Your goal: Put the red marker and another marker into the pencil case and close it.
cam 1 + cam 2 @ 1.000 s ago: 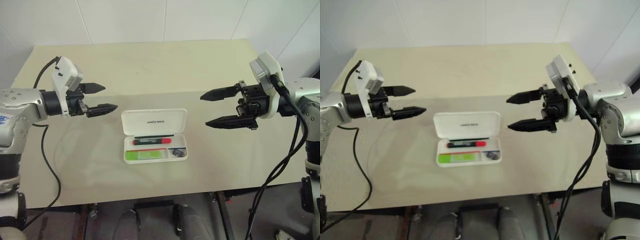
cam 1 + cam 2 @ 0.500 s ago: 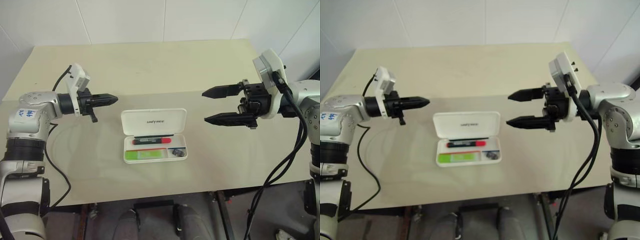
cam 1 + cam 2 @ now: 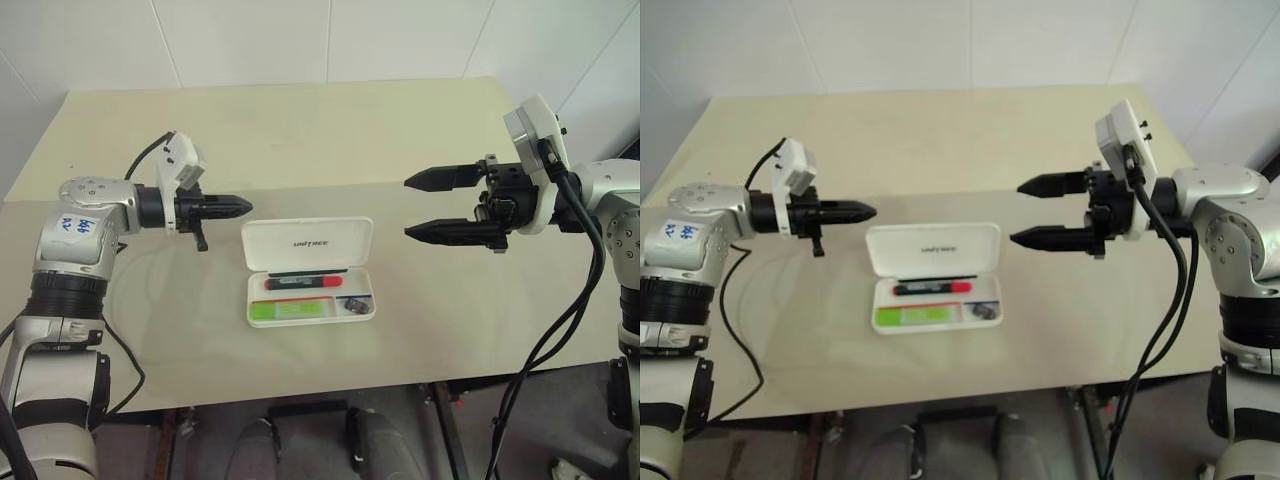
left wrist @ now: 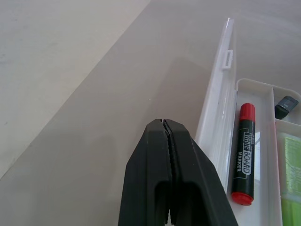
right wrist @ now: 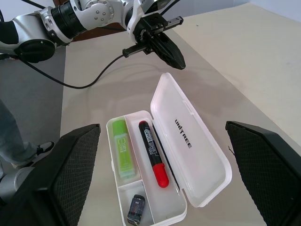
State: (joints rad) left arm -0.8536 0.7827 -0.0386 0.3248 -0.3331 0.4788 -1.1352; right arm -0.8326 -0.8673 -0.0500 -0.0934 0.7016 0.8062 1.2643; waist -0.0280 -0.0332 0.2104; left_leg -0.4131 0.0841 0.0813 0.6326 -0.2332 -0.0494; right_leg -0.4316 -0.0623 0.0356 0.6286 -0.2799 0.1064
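The white pencil case [image 3: 308, 243] lies open at the table's middle, lid raised toward the far side. Inside its tray rest the red marker [image 3: 303, 283], with black barrel and red cap, and the other marker, a stubby light-green one [image 3: 286, 310]. The red marker [image 4: 243, 153] and the green marker [image 5: 122, 149] show in the wrist views too. My left gripper [image 3: 240, 208] is shut and empty, pointing at the lid's left end, a short way off it. My right gripper [image 3: 412, 206] hangs open and empty right of the case, above the table.
A small dark grey block [image 3: 353, 304] sits in the tray's right compartment. The beige table [image 3: 300, 130] stretches bare behind the case. A cable trails from my left wrist [image 3: 95, 290] over the table's left part.
My left gripper has shut and moved right toward the case's lid, sinking a little. The right gripper has stayed in place, still open.
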